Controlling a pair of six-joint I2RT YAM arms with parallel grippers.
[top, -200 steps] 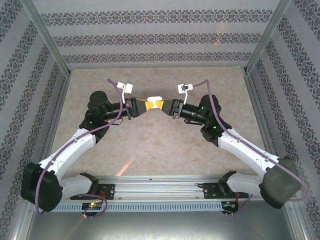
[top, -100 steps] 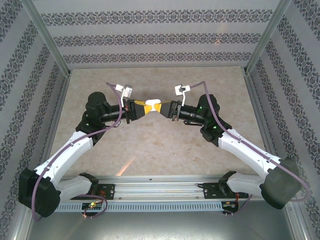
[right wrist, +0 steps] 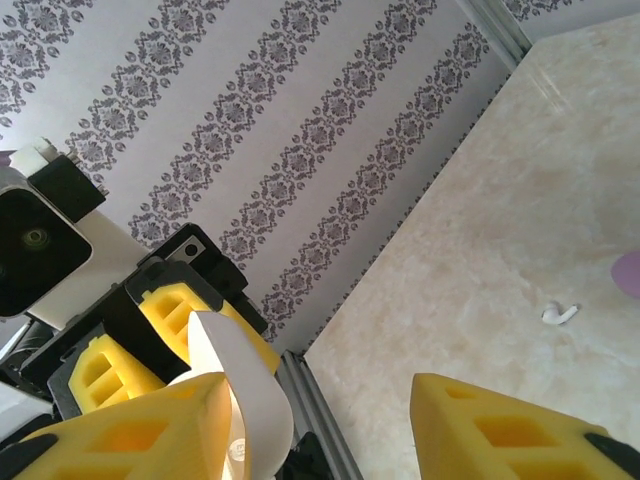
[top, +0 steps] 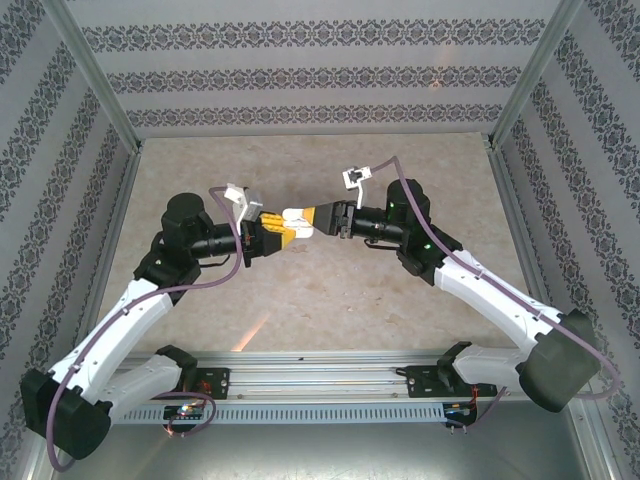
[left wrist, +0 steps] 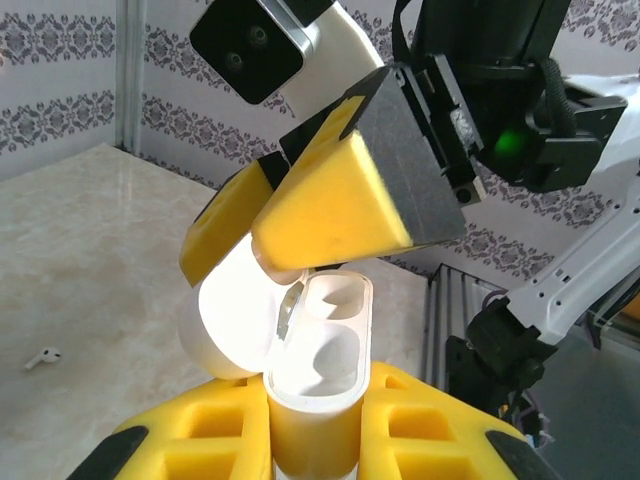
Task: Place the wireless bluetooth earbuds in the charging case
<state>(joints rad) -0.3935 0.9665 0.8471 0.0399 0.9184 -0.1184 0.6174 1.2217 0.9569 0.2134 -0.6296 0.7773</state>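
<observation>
Showing plain glossy white across case [left wrist: 318,350], shell and lid alike. Wearing bright yellow foam, black at backs, on left gripper [left wrist: 312,445] and right gripper [top: 310,214]. Lying white on table [top: 330,290]: one earbud [right wrist: 560,314]. Running cream with faint beige marbling over that table. Carrying dark grey damask bands on pale grey across walls [top: 300,70]. Trailing purple along cables [top: 395,160]. Alternating white links and black joints on arms [top: 500,300]. Glowing green against black housing: small light [left wrist: 510,142].
</observation>
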